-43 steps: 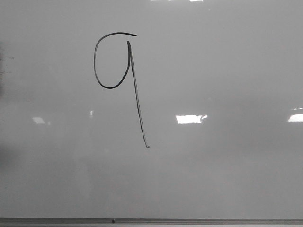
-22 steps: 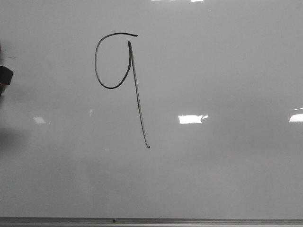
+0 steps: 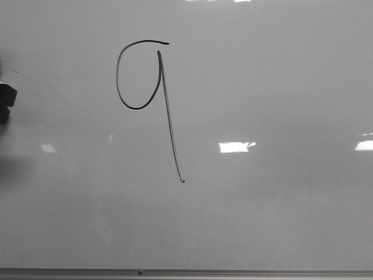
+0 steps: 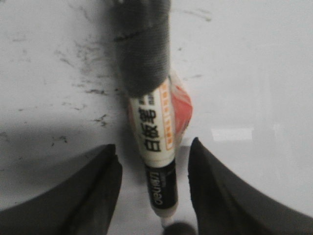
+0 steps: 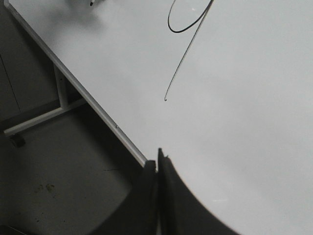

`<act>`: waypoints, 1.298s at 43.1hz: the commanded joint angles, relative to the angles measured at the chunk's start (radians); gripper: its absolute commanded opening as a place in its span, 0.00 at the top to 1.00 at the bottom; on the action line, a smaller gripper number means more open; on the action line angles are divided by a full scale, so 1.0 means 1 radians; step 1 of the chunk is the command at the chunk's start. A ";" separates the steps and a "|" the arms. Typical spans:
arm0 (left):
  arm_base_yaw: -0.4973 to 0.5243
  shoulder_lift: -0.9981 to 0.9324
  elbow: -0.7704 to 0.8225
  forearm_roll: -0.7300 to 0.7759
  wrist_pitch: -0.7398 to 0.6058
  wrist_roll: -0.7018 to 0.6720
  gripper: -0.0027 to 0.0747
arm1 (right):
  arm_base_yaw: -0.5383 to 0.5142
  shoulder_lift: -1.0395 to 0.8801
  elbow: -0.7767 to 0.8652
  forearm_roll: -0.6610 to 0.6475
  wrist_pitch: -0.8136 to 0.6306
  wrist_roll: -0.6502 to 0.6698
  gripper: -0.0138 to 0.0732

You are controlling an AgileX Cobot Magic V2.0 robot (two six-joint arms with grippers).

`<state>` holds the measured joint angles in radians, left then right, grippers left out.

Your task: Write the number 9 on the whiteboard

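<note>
The number 9 (image 3: pixel 145 87) is drawn in thin black line on the whiteboard (image 3: pixel 262 87), upper left of centre, its loop slightly open at the top and its tail slanting down. In the left wrist view a marker (image 4: pixel 159 137), white with black and orange print and a grey-wrapped end, lies on the board (image 4: pixel 254 73). My left gripper (image 4: pixel 153 144) stands open around it, with a gap on each side. My right gripper (image 5: pixel 157 159) is shut on nothing above the board's edge (image 5: pixel 73 83). The 9 (image 5: pixel 188 24) shows far from it.
A dark part (image 3: pixel 6 99) pokes in at the front view's left edge. Dark ink smudges (image 4: pixel 93 90) mark the board near the marker. The board's metal frame (image 3: pixel 233 272) runs along the front. Beyond the board's edge are a white table leg (image 5: pixel 61 93) and dark floor (image 5: pixel 58 186).
A dark part has come into the front view at the left edge and sits slightly lower than half a second ago. The 9 is unchanged.
</note>
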<state>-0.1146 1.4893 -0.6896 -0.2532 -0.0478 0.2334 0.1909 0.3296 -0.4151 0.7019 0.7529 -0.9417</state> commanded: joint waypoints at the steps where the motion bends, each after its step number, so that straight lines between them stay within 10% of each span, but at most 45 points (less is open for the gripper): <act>1: 0.003 -0.029 -0.031 -0.010 -0.071 -0.009 0.43 | -0.007 0.009 -0.025 0.039 -0.052 -0.001 0.91; 17: 0.003 -0.240 -0.015 -0.002 -0.002 -0.004 0.37 | -0.007 0.009 -0.025 0.039 -0.052 -0.001 0.91; 45: 0.003 -1.089 0.231 -0.002 0.173 -0.004 0.99 | -0.007 0.009 -0.025 0.039 -0.050 -0.001 0.91; 56: 0.003 -1.177 0.231 -0.002 0.173 -0.004 0.99 | -0.007 0.009 -0.025 0.039 -0.050 -0.001 0.91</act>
<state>-0.1142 0.3081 -0.4314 -0.2501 0.1912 0.2334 0.1909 0.3296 -0.4151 0.7019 0.7529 -0.9417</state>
